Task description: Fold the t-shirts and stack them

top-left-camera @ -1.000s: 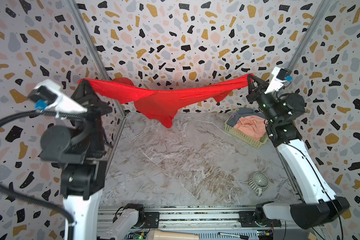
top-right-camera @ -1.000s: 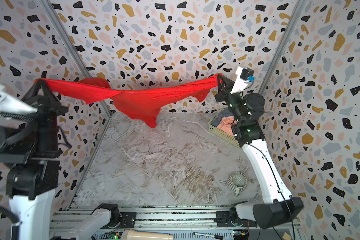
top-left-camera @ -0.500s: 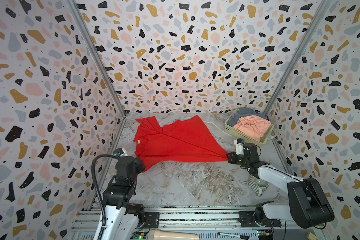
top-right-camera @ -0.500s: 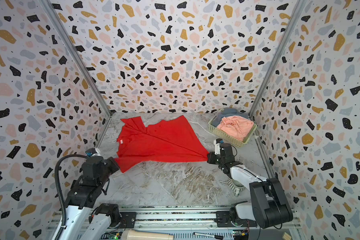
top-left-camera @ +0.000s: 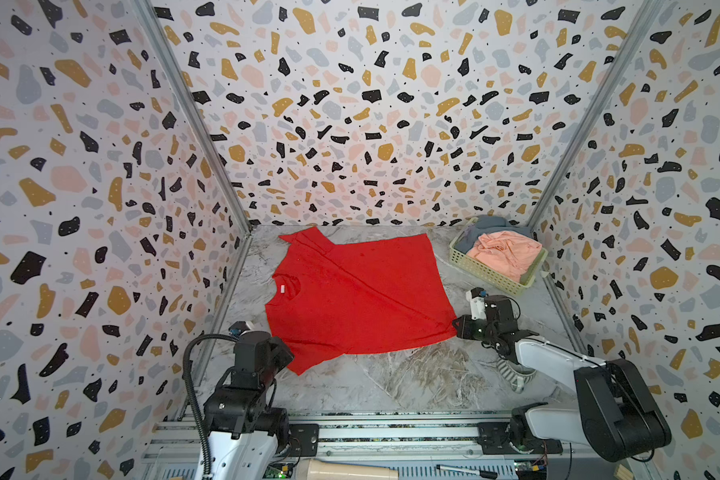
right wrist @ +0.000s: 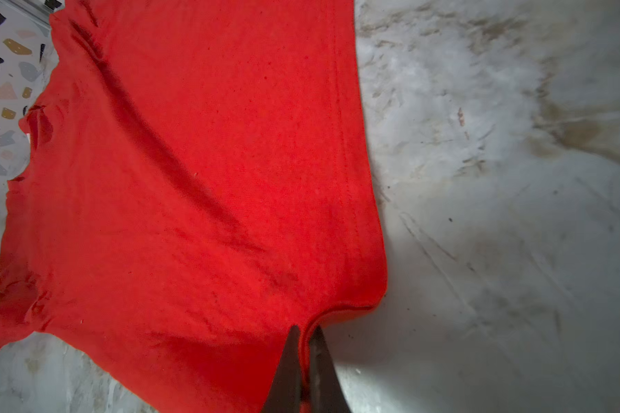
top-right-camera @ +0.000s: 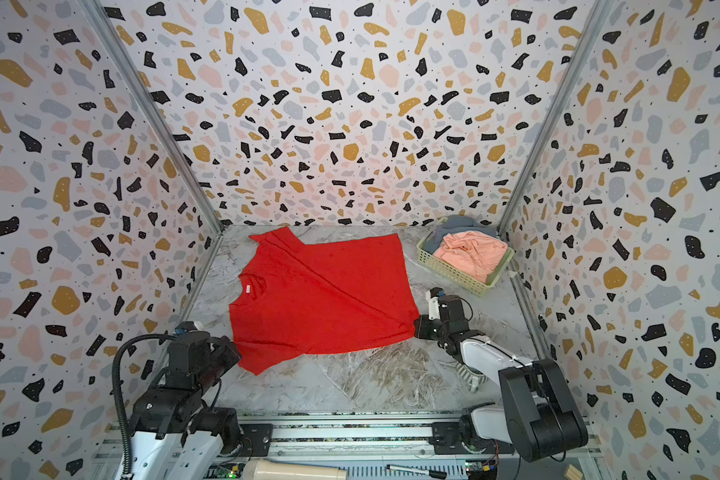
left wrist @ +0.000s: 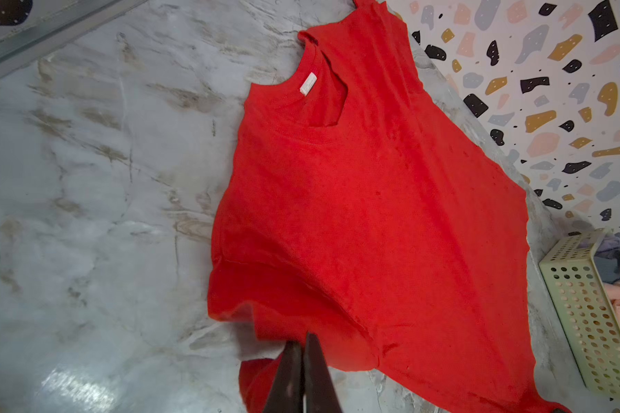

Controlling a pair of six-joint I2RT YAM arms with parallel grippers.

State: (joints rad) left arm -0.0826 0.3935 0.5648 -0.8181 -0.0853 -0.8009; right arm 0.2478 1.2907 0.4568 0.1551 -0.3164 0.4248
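Left gripper (left wrist: 303, 338): closed tight, fingers pinching the red cloth at the near sleeve; low over the counter, at the front left of both top views.
Right gripper (right wrist: 303, 330): closed tight, a thin fold of the hem corner caught between its fingers; low at the right edge of the shirt in a top view (top-left-camera: 458, 328).
Red t-shirt (top-left-camera: 358, 299): spread nearly flat on the counter between the two grippers, collar toward the left wall, hem toward the right side; held at the near sleeve and the near hem corner.
Crease: long diagonal fold across the body, from the far sleeve down toward the corner in the right gripper.
Far sleeve: lying partly doubled near the back wall.
Collar tag (left wrist: 308, 85): small and white, inside the neck opening, facing up.
Counter (top-left-camera: 391, 382): grey marbled top, bare in front of the shirt.
Basket (top-left-camera: 487, 274): pale green, perforated walls, in the far right corner, just beyond the right gripper and apart from the red shirt.
Salmon-pink t-shirt (top-left-camera: 504, 253): crumpled on top in the basket, lying inside its right rim.
Grey-blue t-shirt (top-left-camera: 491, 226): bunched at the back of the basket, partly under the pink one.
Mug (top-left-camera: 510, 372): striped, on the counter near the front right, mostly hidden by the right arm.
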